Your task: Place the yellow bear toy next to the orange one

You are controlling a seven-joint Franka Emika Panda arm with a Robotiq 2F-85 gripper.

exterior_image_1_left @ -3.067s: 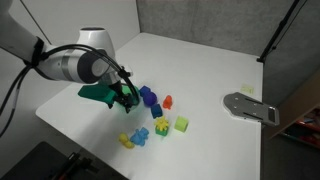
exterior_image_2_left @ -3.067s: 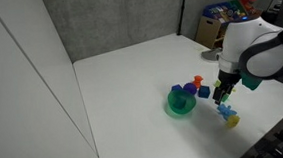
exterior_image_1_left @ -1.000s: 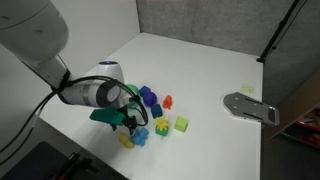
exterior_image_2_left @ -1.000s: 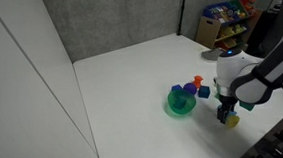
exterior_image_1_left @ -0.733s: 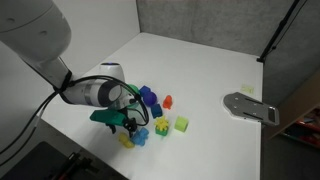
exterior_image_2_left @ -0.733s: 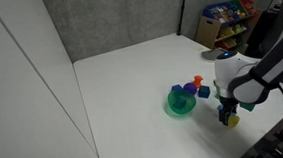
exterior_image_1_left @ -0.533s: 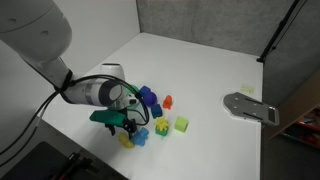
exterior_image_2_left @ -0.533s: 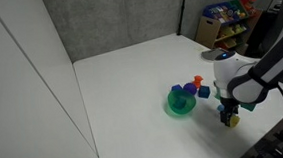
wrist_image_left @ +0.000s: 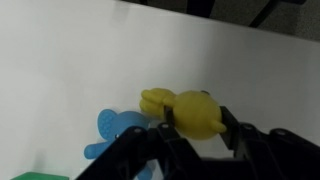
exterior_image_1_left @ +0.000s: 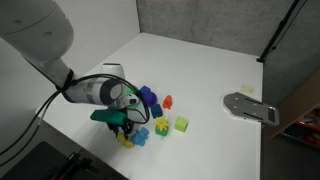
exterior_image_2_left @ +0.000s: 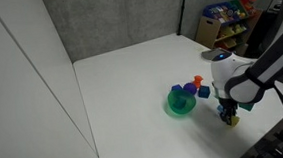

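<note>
In the wrist view the yellow bear toy lies on the white table, and my gripper is shut on it, with a black finger pressed against each side of its round body. In both exterior views the gripper is down at the table over the bear. The orange one stands upright further back, beyond the blue blocks, well apart from the gripper.
A light-blue figure touches the bear's side. A chunkier yellow piece and a lime-green cube sit nearby. A green bowl lies beside the arm. A grey metal plate lies at the table's edge.
The jaws have closed from wide open onto the yellow bear toy. The arm has moved down and a little sideways.
</note>
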